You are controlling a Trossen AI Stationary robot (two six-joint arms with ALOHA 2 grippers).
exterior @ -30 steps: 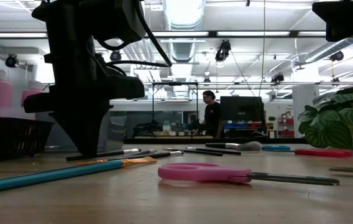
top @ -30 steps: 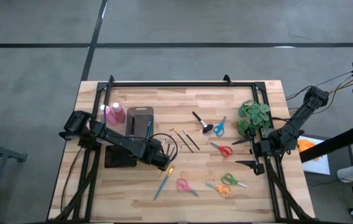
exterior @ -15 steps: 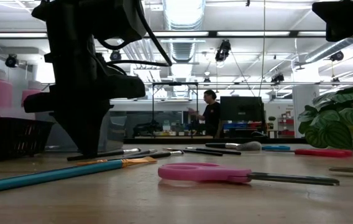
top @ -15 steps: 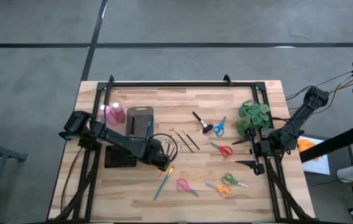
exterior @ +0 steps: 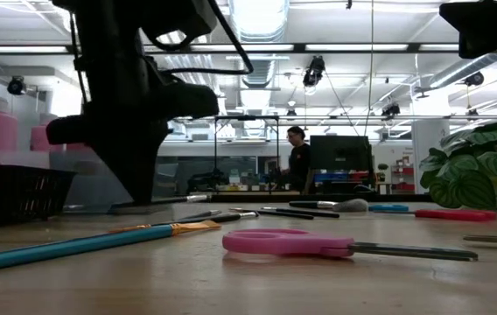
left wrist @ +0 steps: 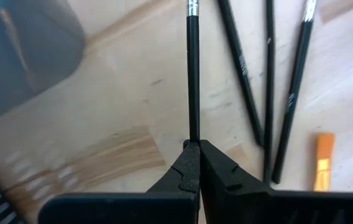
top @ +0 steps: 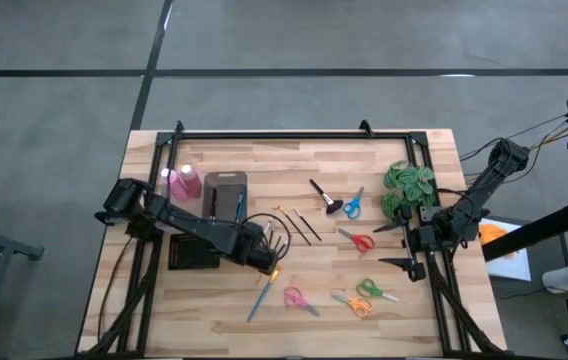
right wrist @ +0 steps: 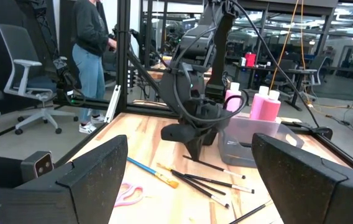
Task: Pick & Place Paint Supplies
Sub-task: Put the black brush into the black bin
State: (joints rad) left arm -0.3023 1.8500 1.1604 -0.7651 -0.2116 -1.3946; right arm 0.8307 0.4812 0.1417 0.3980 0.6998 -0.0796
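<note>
My left gripper (left wrist: 196, 149) (exterior: 141, 199) points steeply down near the table's middle, shut on a thin black paintbrush (left wrist: 192, 74) (exterior: 174, 201). Three more black brushes (left wrist: 268, 93) lie on the wood beside it. A blue-handled brush with an orange tip (top: 263, 290) (exterior: 73, 246) lies nearer the front. A stubby black brush (top: 321, 195) lies farther back. Pink bottles (top: 185, 182) stand at the left, by a grey bin (top: 226, 190). My right gripper (top: 402, 247) (right wrist: 192, 180) waits open at the right edge. My left gripper pinches the black paintbrush's handle (left wrist: 192, 132) between its two fingertips, on the part away from the silver ferrule (left wrist: 192, 7). The fingers come from above, pointing down, and lie across the brush. The brush hangs about level, just clear of the table.
A black basket (exterior: 12, 192) (top: 192, 252) sits at the left. Blue scissors (top: 352, 205), red scissors (top: 357, 240), pink scissors (exterior: 318, 245) (top: 299, 298) and a green and an orange pair (top: 364, 295) lie scattered. A green plant (top: 409, 188) stands at the right.
My left gripper has risen a little, still shut. The black paintbrush it holds lay on the table before and now hangs just clear of it, about level.
</note>
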